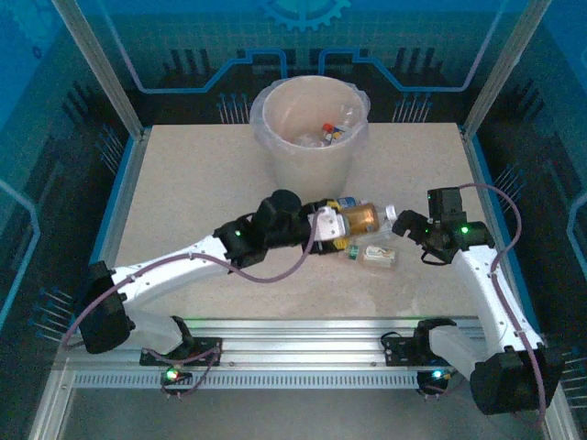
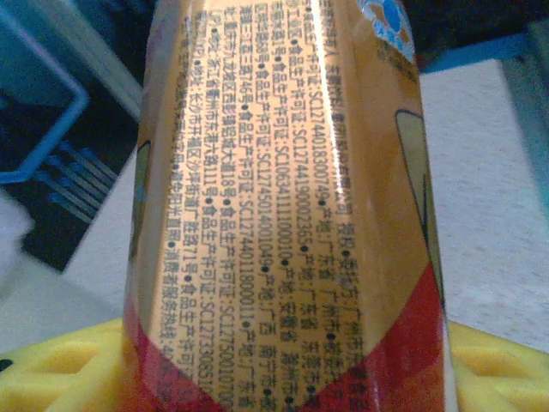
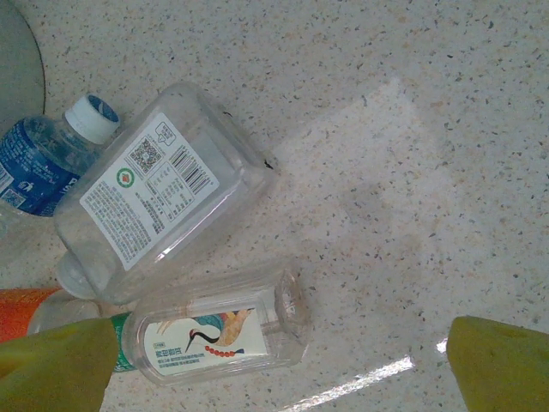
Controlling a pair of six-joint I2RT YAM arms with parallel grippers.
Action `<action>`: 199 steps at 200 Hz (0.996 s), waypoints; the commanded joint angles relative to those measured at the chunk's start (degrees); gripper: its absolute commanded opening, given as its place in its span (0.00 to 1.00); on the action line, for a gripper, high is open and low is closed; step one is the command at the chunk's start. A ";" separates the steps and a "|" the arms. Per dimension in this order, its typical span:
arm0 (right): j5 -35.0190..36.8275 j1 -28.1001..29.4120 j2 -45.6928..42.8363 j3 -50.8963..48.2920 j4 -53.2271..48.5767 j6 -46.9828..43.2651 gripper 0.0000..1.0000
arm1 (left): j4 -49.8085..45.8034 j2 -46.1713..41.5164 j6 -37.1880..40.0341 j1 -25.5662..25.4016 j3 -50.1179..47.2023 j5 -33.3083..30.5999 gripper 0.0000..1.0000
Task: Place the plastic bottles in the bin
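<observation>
My left gripper point(image 1: 328, 226) grips the gold bottle point(image 2: 283, 197) in front of the bin point(image 1: 307, 163), and I judge it must clear the rim before release, while my right gripper point(image 1: 405, 224) hangs wide open, empty, above loose bottles point(image 3: 159, 184).

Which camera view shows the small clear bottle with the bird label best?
The right wrist view: the bird-label bottle lies close, whole, with its picture sharp. The top external view gives it only as a small pale blur.
</observation>
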 commanded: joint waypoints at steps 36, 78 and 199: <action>-1.96 -1.13 -1.26 -0.60 -1.17 -0.64 1.00 | 5.50 0.85 -3.41 9.67 10.75 -5.67 0.39; -2.56 -1.09 -1.47 -0.68 -0.91 -0.60 1.00 | 1.34 7.68 -5.94 16.93 22.81 -5.82 0.39; -1.85 -1.16 -1.26 -0.05 -1.96 0.05 1.00 | -21.38 33.73 -1.88 29.47 56.51 -5.14 0.43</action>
